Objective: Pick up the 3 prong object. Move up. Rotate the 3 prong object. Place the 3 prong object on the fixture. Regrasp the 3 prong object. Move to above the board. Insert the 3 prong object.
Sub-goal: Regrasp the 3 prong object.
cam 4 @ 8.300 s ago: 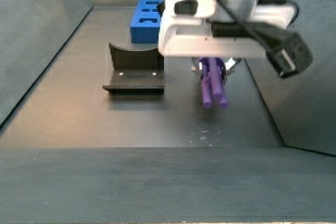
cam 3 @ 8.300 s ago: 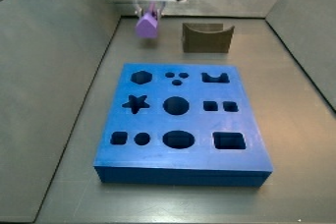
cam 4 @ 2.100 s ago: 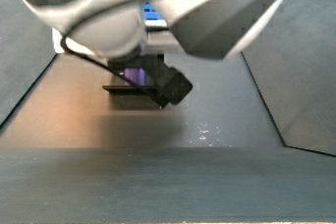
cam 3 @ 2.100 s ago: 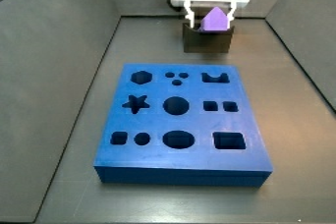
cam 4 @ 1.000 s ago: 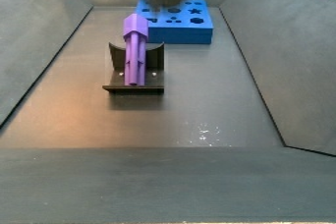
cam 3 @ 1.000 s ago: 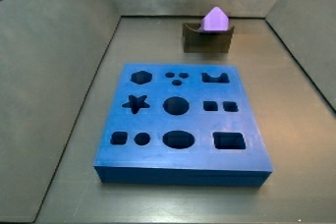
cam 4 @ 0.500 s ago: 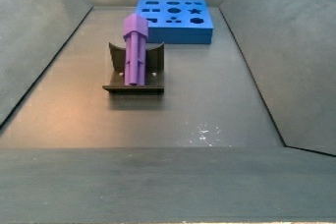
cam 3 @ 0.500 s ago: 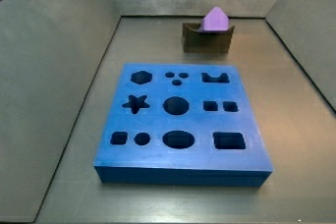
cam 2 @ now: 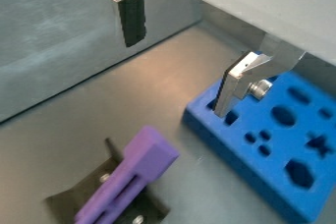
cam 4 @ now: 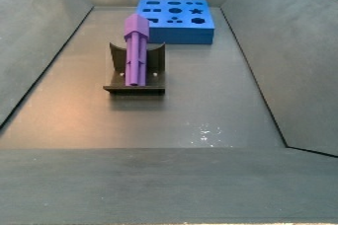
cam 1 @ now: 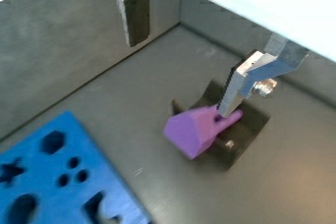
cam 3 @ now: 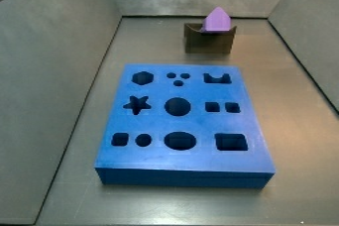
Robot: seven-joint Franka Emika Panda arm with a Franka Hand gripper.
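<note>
Gripper [cam 1: 197, 46] hangs high above the floor w/ flat silver fingers [cam 1: 137, 17] spread wide, nothing between them; out of both side views. Smooth purple plastic 3 prong object [cam 4: 136, 39] lies in the curved notch of the dark fixture [cam 4: 136, 81], pointed end overhanging. Matte blue board [cam 3: 183, 122] w/ star, round, square and hexagon cut-outs lies flat, apart from fixture.

A robotics lab test cell: plain grey walls [cam 3: 66, 32] enclose a bare grey floor [cam 4: 199, 111]. On it sit only a blue board [cam 3: 183, 121] of shaped holes and a dark fixture [cam 4: 134, 76]. The gripper [cam 1: 191, 41] hangs above, empty, fingers spread, seen only in both wrist views.
</note>
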